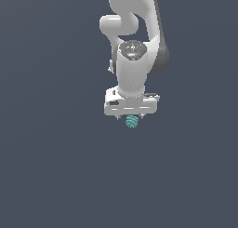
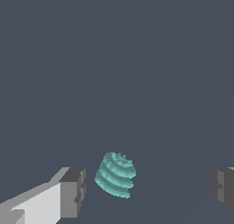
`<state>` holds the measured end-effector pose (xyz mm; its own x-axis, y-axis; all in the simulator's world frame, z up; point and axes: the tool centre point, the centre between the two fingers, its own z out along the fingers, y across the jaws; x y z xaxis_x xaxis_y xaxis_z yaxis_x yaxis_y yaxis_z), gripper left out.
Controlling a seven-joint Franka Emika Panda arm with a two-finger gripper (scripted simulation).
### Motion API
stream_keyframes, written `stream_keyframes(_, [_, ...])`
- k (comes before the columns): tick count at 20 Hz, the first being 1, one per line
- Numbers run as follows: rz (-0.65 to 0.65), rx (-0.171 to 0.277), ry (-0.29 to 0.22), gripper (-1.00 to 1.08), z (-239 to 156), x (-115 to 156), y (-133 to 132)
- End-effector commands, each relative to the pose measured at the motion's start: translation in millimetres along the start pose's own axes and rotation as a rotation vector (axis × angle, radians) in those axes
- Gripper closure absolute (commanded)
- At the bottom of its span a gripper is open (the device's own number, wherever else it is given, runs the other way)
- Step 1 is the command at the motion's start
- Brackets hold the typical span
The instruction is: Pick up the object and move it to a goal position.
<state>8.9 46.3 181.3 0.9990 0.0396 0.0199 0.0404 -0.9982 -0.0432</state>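
The pincer [image 2: 146, 191] stands wide apart, its two dark pads [image 2: 73, 191] well clear of each other and gripping nothing. Between them, much nearer one pad than the other, sits the object [image 2: 115, 174], a small teal lump ringed with stacked ridges. In the exterior view it peeps out just under the white hand of the arm [image 1: 132, 122], resting on the plain dark surface [image 1: 46, 176], whose edges are out of view.

It looks light and stiff, far narrower than the open span. The ridges should give the pads some bite, yet the rounded shape may roll or squirt out. The best hold seems to be across its broad middle, with the pincer centred first.
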Motion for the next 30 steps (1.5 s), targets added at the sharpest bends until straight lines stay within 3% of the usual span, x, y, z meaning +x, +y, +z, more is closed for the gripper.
stream_keyframes(1, [0.000, 0.000, 0.000, -0.92, 0.0, 0.0, 0.0])
stream_keyframes(17, [0.024, 0.021, 0.008, -0.92, 3.0, 1.5, 6.3])
stream_keyframes(30, [0.187, -0.005, -0.004, -0.92, 40.7, -25.6, -8.0])
